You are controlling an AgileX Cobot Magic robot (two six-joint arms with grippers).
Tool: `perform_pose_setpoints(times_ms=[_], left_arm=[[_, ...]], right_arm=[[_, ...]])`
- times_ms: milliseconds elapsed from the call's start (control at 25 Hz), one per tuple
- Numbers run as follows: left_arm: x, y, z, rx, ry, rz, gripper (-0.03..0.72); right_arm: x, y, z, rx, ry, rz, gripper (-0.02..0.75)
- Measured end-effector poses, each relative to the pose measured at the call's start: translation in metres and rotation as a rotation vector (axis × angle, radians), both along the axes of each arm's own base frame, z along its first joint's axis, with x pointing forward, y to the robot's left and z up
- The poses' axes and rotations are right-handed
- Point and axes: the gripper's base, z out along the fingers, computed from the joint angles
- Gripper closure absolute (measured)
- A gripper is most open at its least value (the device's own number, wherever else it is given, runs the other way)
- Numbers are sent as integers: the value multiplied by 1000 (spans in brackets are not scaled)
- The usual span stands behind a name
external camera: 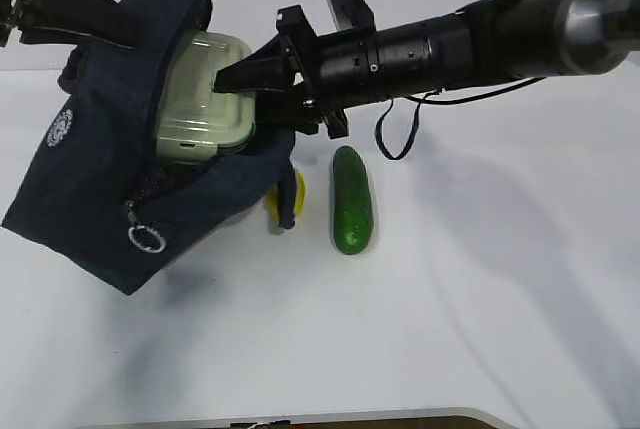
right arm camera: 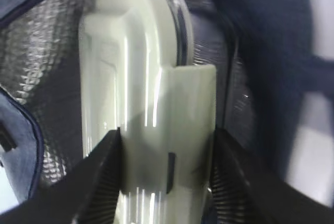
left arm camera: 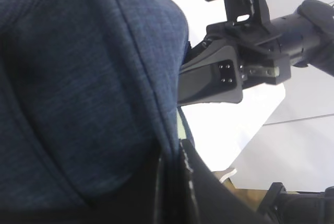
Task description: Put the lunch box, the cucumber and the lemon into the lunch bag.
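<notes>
The navy lunch bag (external camera: 95, 164) lies tilted on the white table, mouth facing right. My left gripper (external camera: 60, 4) is shut on the bag's upper edge (left arm camera: 156, 130) and holds it up. My right gripper (external camera: 240, 84) is shut on the sage-green lunch box (external camera: 200, 94), which sits halfway inside the bag's mouth; in the right wrist view the box (right arm camera: 151, 104) stands between my jaws against the foil lining (right arm camera: 42, 78). The cucumber (external camera: 351, 199) lies on the table to the right of the bag. The lemon (external camera: 292, 196) is mostly hidden behind the bag's lower edge.
A silver ring zip pull (external camera: 147, 239) hangs at the bag's lower front. A round white logo (external camera: 60, 127) is on the bag's side. A black cable (external camera: 400, 134) loops under the right arm. The table's front edge (external camera: 300, 417) is near the bottom.
</notes>
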Motion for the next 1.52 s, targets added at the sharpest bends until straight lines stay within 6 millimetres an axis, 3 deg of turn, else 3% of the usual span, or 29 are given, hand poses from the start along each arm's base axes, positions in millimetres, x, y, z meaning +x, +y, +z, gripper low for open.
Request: perform_pose_setpoints(times_ms=[600,760,1120,1520], left_arm=[[6,2,-1,28,-66,26,693],[9,3,-6,45,-59,26,693],[27,4,-38,55,19,42,693],[30,4,-40,57,12,63,693]], right_arm=[[4,40,-24,3,20,-3,361],[9,42,-24,8,13,-30,361],[15,44,-48,-10,57,-59,361],[19,43,-49,-25,50,-97,361]])
